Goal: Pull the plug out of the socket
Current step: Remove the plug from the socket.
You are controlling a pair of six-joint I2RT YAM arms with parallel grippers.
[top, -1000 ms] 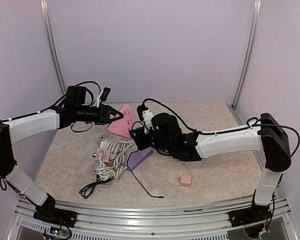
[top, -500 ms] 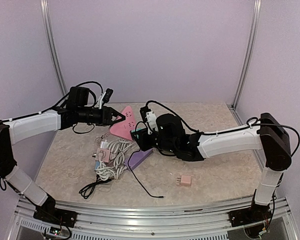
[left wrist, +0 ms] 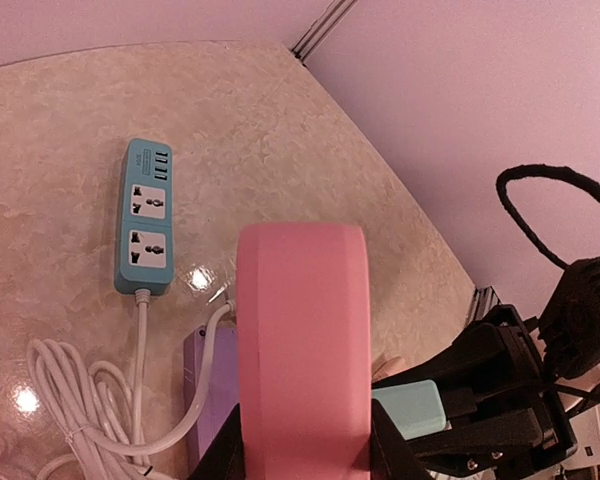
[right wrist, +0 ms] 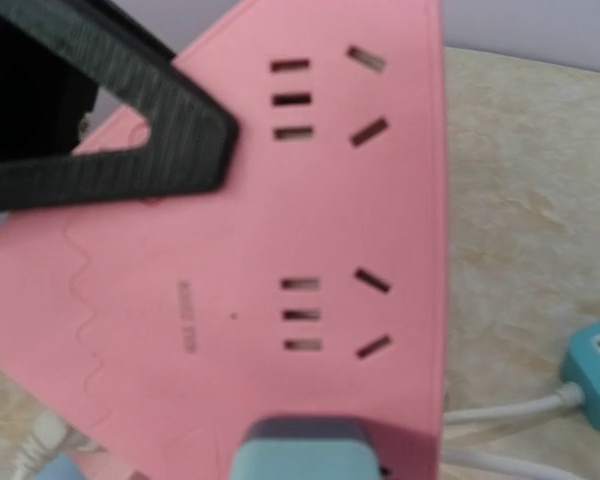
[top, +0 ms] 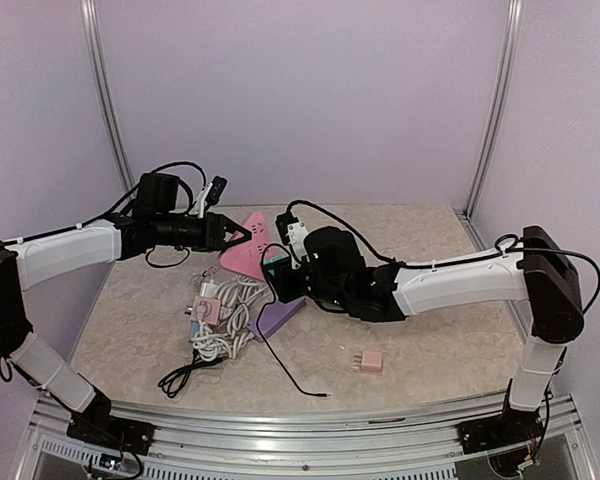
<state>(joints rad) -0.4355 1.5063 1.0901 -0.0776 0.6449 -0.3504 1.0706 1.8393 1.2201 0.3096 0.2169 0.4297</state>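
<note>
Several loose things: nearest, a small pink adapter (top: 368,361) lies lower right of centre on the worktop (top: 430,340); a thin black cable (top: 285,372) trails to its left.
Cords: a tangle of white cord (top: 225,325) lies left of centre, touching a purple power strip (top: 280,316).
Blue strip: a blue power strip (left wrist: 144,217) lies flat, upper left in the left wrist view.
In the way: the purple strip and the cords lie just beneath both hands.
Right arm: stretched low from the right edge; the right hand (top: 278,278) pinches the teal plug (right wrist: 308,452).
Left arm: reaching level from the left; the left hand (top: 235,232) is clamped on the pink socket (right wrist: 240,250), held tilted.
Plug: at the socket's face, over its lowest outlet, bottom of the right wrist view; whether its pins are seated cannot be told.
Writing: one faint embossed line on the socket's face, too small to read.
</note>
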